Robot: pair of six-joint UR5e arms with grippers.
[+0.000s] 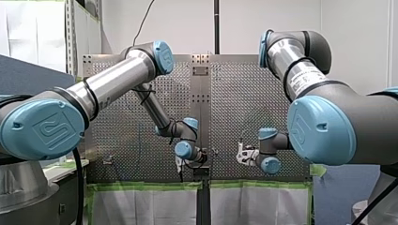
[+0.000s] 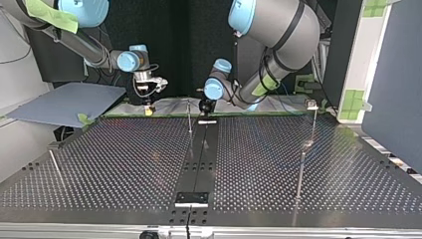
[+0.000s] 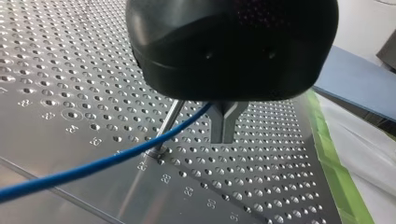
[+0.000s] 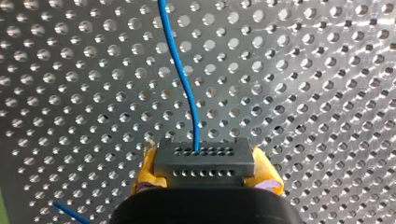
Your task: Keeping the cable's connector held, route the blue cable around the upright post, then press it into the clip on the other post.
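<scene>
A silver perforated table [image 2: 124, 164] spreads across the lower half of the top view, with a dark strip [image 2: 199, 159] running down its middle and a grey-blue board [image 2: 64, 102] lying off its edge at the upper left of that frame. Left of centre near the top of the same frame, my right gripper [image 2: 148, 108] hangs over the table's far edge. Its wrist view shows the yellow pads [image 4: 145, 170] clamped on either side of a dark grey connector [image 4: 204, 158] with rows of small holes. The blue cable [image 4: 180, 70] rises from the connector's middle and runs ahead of the gripper over the perforations. My left gripper [image 3: 224, 137] sits just right of it in the top view, near the dark strip's far end. In its wrist view the two metal fingers are pressed together just above the table, and the cable comes from their base, though I cannot tell whether they nip it. From there the cable crosses in front of a thin upright post [image 3: 166, 126] beside the fingers. At the right of the top view stands another thin post [image 2: 314, 124] with a small clip [image 2: 312, 105] on top, well apart from both grippers.
</scene>
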